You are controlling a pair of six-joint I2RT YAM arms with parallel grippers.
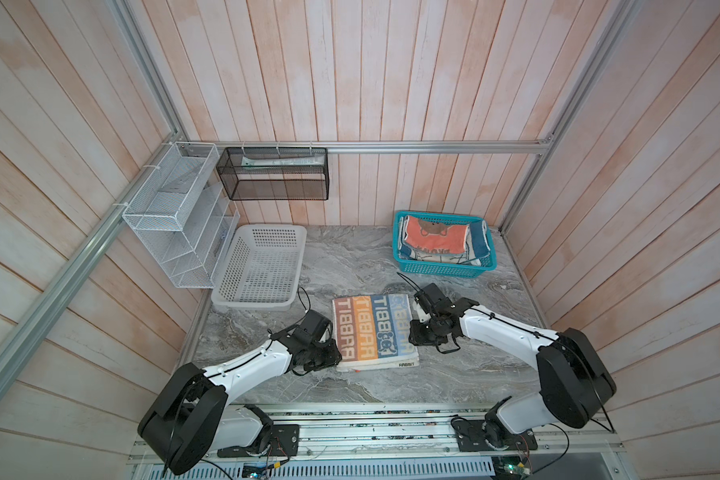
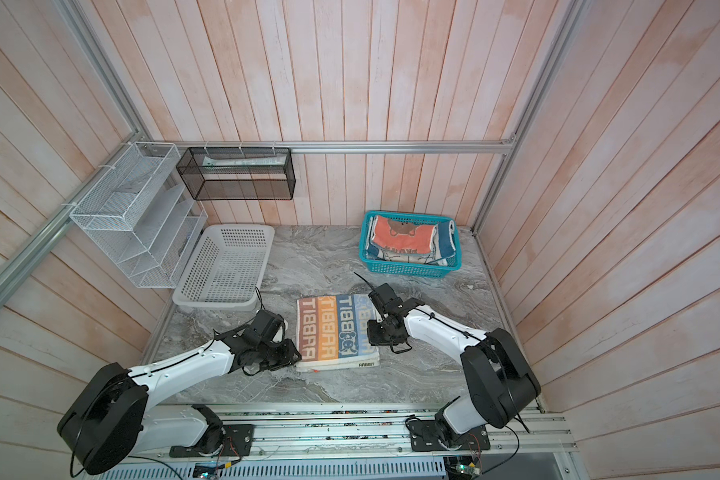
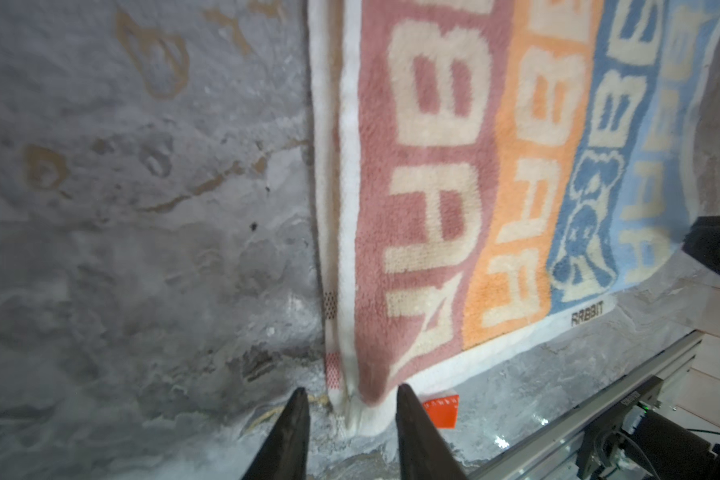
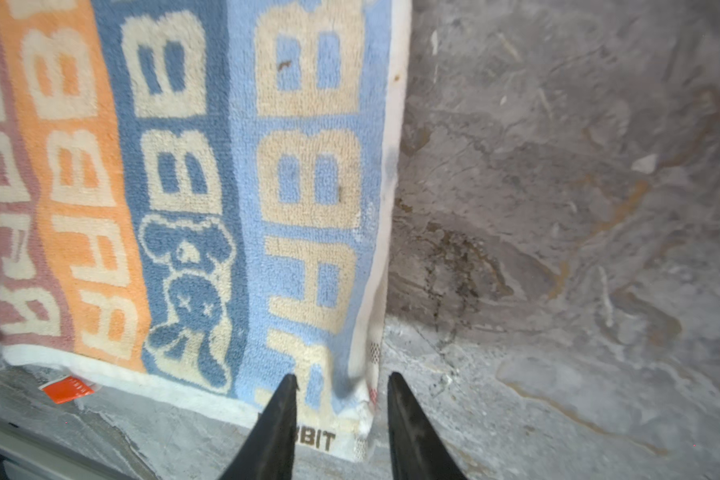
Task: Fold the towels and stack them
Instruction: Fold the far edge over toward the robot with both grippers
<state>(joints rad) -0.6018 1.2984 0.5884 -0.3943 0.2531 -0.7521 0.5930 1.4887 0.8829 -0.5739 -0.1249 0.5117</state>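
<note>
Snagging is the worry on both sides. The left gripper (image 3: 352, 390) has its fingers parted a modest way, holding nothing, and a corner of the block-lettered towel (image 1: 375, 330) lies right between the tips. If that arm pulls off with terry loops caught on a finger, the top layer would peel back and spoil the fold. An orange tag (image 3: 441, 409) pokes out just beside its inner finger and might catch too. The arm reaches in low, wrist bent down, fingers aimed at the corner from just off the towel's edge.

The towel itself lies folded and flat on the marble table (image 1: 350, 257), between the two grippers.

The right gripper (image 4: 342, 376) mirrors its partner. Its jaws are parted about as far and straddle the towel's other front corner. The cloth at its tips is blurred, so I cannot be sure it is free. Its forearm slants in low, wrist tipped down. Well beyond its fingertips, the teal basket (image 1: 445, 270) holds the other towels (image 1: 433, 235), which look loosely piled. A careless grab there could drag out several at once.
</note>
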